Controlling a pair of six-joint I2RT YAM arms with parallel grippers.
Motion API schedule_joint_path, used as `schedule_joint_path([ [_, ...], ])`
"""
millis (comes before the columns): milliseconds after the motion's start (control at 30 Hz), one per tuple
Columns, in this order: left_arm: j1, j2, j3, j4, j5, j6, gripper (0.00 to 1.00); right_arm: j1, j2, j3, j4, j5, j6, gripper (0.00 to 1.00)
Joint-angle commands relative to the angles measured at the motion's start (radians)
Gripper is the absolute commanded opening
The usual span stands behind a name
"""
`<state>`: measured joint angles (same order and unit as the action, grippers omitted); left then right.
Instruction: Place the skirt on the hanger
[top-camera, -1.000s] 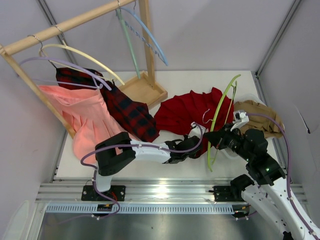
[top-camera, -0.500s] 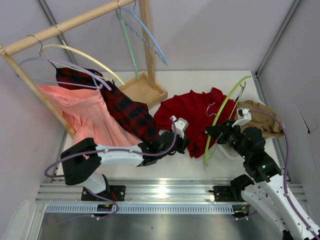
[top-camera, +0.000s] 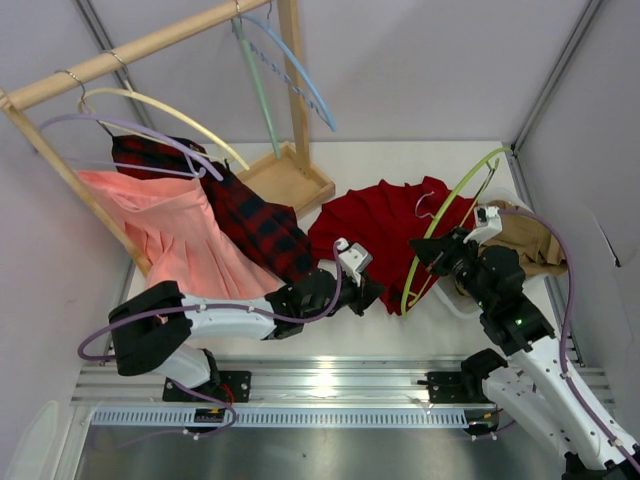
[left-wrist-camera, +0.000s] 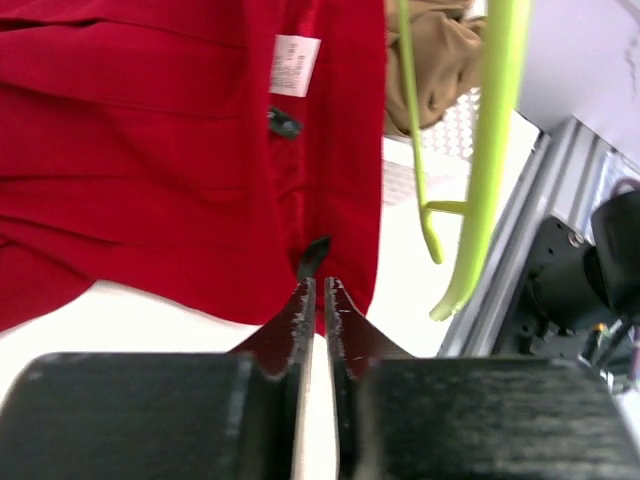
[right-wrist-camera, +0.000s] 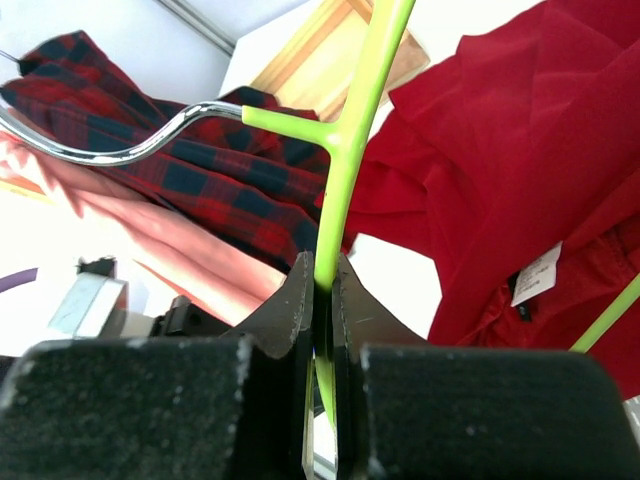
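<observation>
Top view: the skirt lies spread flat on the desk, center-right, close beside the wooden rack's base. A plaid skirt and a pink skirt hang on that rack. The hanger stands tilted, w/ its lower end near the skirt's right edge and its upper end up toward the back-right corner. Right claw is clamped on it abt midway. Left claw is raised above the desk at the skirt's near edge. A tan garment lies right of the hanger.

Left wrist: left claw has its jaws nearly together, only a thin slit btwn them, tips right at the skirt's edge. A small black loop pokes out just above the tips. Can't tell if fabric is pinched. A white label shows on the skirt further up. The hanger hangs to the right, clear of the skirt.

Right wrist: right claw is closed tight on the hanger's green bar, just below where the neck branches off. The silver hook curves off left. The skirt lies to the right, the plaid skirt to the left.
</observation>
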<state>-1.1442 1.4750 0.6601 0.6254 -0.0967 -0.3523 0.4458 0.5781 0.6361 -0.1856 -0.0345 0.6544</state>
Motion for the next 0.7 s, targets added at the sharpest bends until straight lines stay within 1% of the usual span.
schedule_joint_path([
  [0, -0.005, -0.004, 0.042, 0.048, 0.084, 0.036, 0.15, -0.009, -0.015, 0.053, 0.023, -0.016, -0.047, 0.00],
  [67, -0.008, 0.010, 0.087, 0.024, 0.113, 0.048, 0.20, -0.007, -0.029, 0.051, -0.035, -0.016, -0.055, 0.00],
  [100, -0.009, 0.034, 0.096, -0.001, 0.129, 0.056, 0.27, -0.009, -0.041, 0.050, -0.055, -0.015, -0.062, 0.00],
  [133, -0.012, 0.050, 0.120, -0.003, 0.162, 0.059, 0.31, -0.009, -0.064, 0.048, -0.086, -0.012, -0.067, 0.00],
  [200, -0.014, 0.085, 0.124, 0.019, 0.199, 0.043, 0.36, -0.012, -0.090, 0.048, -0.112, -0.007, -0.078, 0.00],
  [233, -0.014, 0.114, 0.127, 0.055, 0.247, 0.036, 0.38, -0.012, -0.113, 0.051, -0.132, -0.010, -0.084, 0.00],
  [367, -0.022, 0.180, 0.159, 0.106, 0.296, 0.022, 0.41, -0.015, -0.141, 0.059, -0.179, -0.019, -0.108, 0.00],
  [467, -0.025, 0.235, 0.220, 0.091, 0.305, 0.021, 0.42, -0.015, -0.146, 0.056, -0.195, -0.031, -0.108, 0.00],
  [500, -0.025, 0.249, 0.229, 0.086, 0.310, 0.019, 0.46, -0.015, -0.147, 0.056, -0.196, -0.034, -0.108, 0.00],
  [567, -0.025, 0.281, 0.243, 0.077, 0.313, 0.010, 0.48, -0.016, -0.149, 0.054, -0.196, -0.036, -0.108, 0.00],
  [667, -0.025, 0.312, 0.280, 0.044, 0.269, 0.004, 0.51, -0.016, -0.153, 0.056, -0.193, -0.039, -0.110, 0.00],
])
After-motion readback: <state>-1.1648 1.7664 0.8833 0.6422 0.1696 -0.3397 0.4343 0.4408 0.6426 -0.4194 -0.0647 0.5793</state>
